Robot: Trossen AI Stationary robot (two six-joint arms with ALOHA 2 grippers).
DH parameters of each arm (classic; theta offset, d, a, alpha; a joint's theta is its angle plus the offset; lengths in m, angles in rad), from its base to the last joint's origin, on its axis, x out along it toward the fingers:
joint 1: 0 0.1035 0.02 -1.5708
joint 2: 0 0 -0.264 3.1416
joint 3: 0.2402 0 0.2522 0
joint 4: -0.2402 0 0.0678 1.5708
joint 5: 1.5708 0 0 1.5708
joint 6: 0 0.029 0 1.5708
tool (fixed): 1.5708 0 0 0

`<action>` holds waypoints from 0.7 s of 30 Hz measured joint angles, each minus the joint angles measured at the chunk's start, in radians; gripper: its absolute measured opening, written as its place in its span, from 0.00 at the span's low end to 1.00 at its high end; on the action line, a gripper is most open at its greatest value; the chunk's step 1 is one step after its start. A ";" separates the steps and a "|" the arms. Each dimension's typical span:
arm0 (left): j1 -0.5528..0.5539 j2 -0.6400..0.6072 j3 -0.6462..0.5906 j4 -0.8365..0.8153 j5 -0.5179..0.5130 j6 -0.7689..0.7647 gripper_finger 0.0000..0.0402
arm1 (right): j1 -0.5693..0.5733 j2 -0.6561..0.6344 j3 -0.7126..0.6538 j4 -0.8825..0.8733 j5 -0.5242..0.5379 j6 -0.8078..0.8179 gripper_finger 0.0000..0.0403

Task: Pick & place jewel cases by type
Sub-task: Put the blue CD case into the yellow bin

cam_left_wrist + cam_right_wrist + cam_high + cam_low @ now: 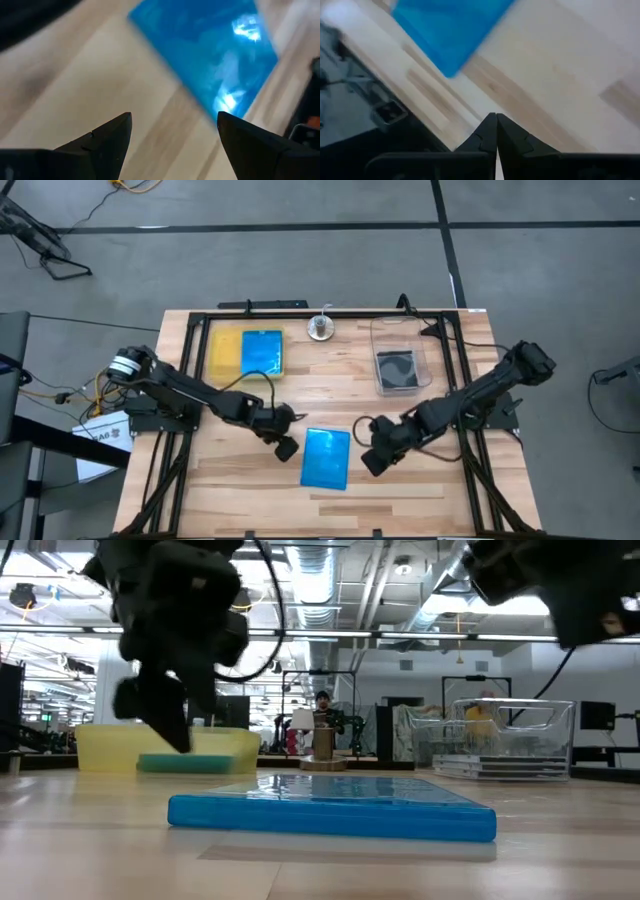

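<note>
One blue jewel case point(326, 458) flat on the wooden tabletop point(240, 480), nearest the front edge, bare wood all around it. Just left of that case, left gripper point(284, 448) poised low over the wood, jaws spread wide and holding nothing; same blue case visible past its fingertips point(112, 131) in the left wrist view. Just right of that case, right gripper point(371, 461), jaws pressed together, empty, tips point(487, 131) aimed at bare wood near the case's corner. Farther back and left of the front case, a second blue jewel case point(262, 352) lying inside the yellow tray point(224, 352); seen in the low view as a teal slab point(185, 764) behind the tray's yellow wall point(100, 748). Farther back and right of the front case, a clear jewel case with black inside point(398, 370) resting in the clear plastic tub point(384, 332). Behind the front case, by the rear edge, a small round metal and wood object point(320, 329) standing between tray and tub.
</note>
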 joint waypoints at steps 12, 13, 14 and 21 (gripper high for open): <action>-0.058 0.018 0.000 0.096 -0.036 -0.063 0.71 | 0.046 0.073 0.005 0.018 -0.127 -0.073 0.00; -0.056 0.018 0.000 0.100 -0.039 -0.077 0.71 | 0.039 0.061 0.001 -0.022 -0.164 -0.127 0.00; -0.057 0.018 0.000 0.099 -0.050 -0.092 0.71 | 0.030 0.057 0.004 -0.028 -0.213 -0.185 0.00; -0.056 0.018 0.000 0.137 -0.085 -0.168 0.71 | -0.082 -0.014 0.160 -0.215 -0.483 -0.486 0.00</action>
